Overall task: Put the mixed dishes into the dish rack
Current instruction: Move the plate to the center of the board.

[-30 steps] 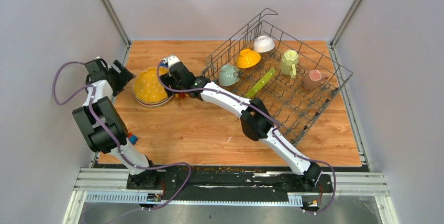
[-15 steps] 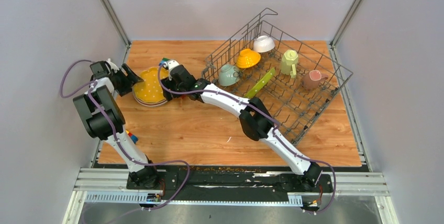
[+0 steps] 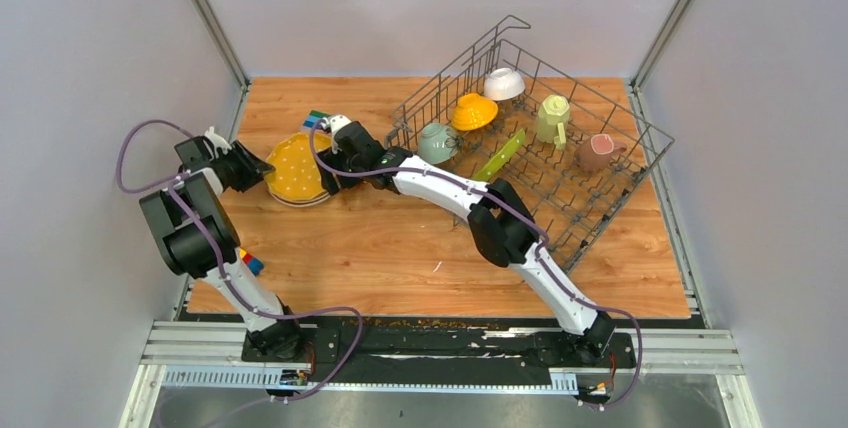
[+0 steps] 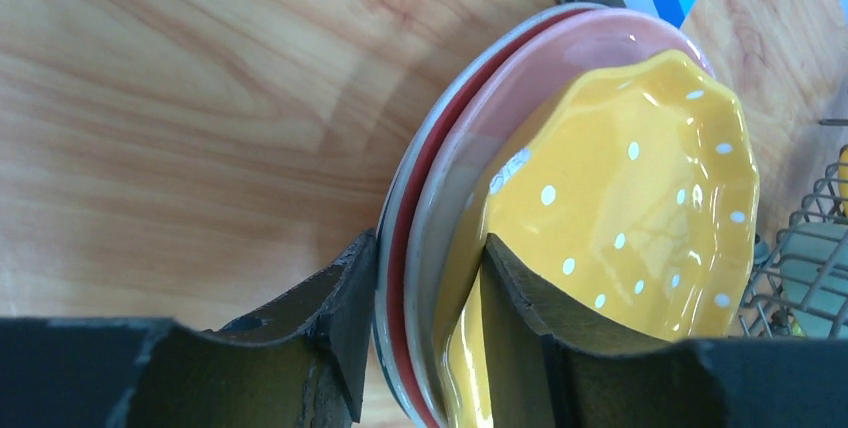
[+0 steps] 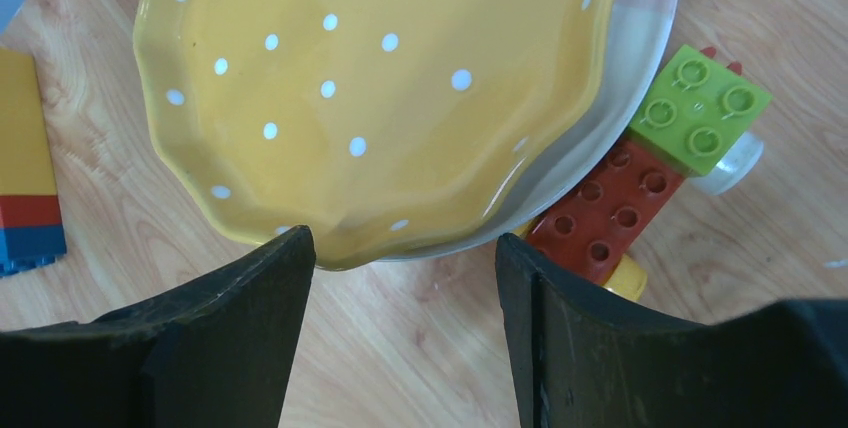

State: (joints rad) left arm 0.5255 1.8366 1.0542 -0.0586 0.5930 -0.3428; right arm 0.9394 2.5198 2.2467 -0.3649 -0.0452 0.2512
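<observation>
The step in hand is judged to be the taking of the yellow plate, which tops a plate stack lying on the worktop just left of the dish rack; a pink plate is seen beneath it. The mugs, the bowls and the lime-green plate are already held in the rack. The left pincer is narrowed around the stack's rim, and both fingers appear to press on it. The right pincer is spread wide above the opposite edge, with nothing held. Next, the right jaws would need to be lowered over that scalloped rim alone, clear of the green block and the red block beside it. No brand, label or writing can be read anywhere.
</observation>
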